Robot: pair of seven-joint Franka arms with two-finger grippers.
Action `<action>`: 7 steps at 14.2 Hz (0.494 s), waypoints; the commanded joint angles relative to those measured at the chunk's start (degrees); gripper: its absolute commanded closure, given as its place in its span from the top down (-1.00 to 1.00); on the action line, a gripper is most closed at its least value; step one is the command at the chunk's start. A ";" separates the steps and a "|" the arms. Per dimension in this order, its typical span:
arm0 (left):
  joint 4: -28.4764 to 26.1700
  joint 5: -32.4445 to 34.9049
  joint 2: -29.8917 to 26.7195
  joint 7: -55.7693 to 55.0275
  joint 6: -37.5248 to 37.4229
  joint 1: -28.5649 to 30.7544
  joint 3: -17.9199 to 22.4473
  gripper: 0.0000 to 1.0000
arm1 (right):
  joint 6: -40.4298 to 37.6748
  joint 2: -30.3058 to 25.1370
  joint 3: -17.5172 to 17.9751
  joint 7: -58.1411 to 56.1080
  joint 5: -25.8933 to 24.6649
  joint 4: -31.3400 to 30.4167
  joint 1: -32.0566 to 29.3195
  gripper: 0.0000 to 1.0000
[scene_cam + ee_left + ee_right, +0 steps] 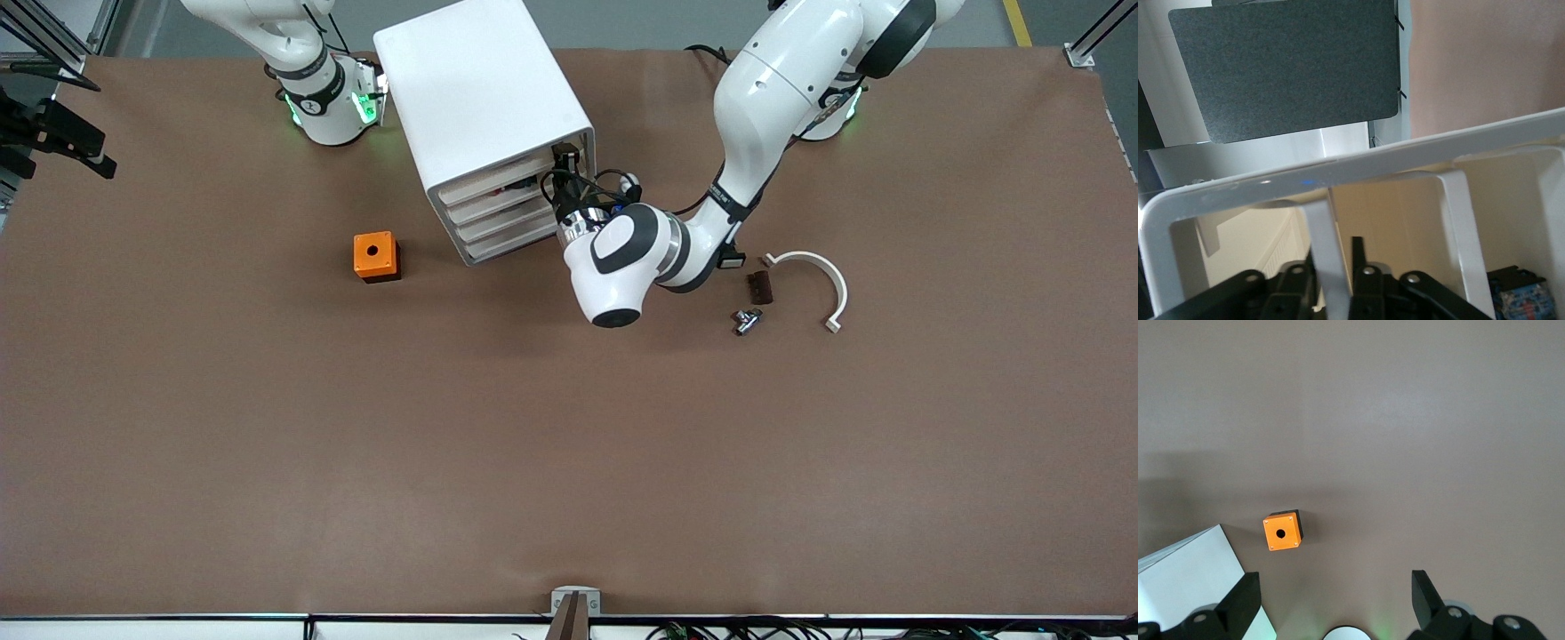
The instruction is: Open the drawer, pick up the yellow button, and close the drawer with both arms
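The white cabinet point(480, 98) stands near the right arm's base with four stacked drawers. My left gripper point(562, 173) is at the top drawer point(487, 184), at the end toward the left arm. In the left wrist view my left gripper point(1335, 267) is shut on a white upright strip point(1321, 233) of the drawer's front. A black and blue part point(1521, 297) lies inside the drawer; no orange cap shows, so I cannot tell if it is the button. My right gripper point(1335, 593) is open and empty, high over the table beside its base; the right arm waits.
An orange cube with a hole point(376, 256) sits beside the cabinet, nearer the front camera; it also shows in the right wrist view point(1282, 532). Toward the left arm's end lie a white curved part point(818, 276), a small dark block point(759, 287) and a small metallic part point(747, 320).
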 commanded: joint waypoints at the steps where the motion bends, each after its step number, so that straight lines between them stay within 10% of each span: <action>1: -0.10 -1.77 0.30 -4.92 0.00 -0.22 0.06 -0.81 | -0.06 -0.90 0.62 -2.06 -0.52 -0.67 -1.62 1.00; 7: -0.01 -2.73 0.65 -4.85 0.35 1.27 0.24 -0.85 | 0.04 -0.55 0.63 -1.98 -0.61 0.64 -1.70 1.00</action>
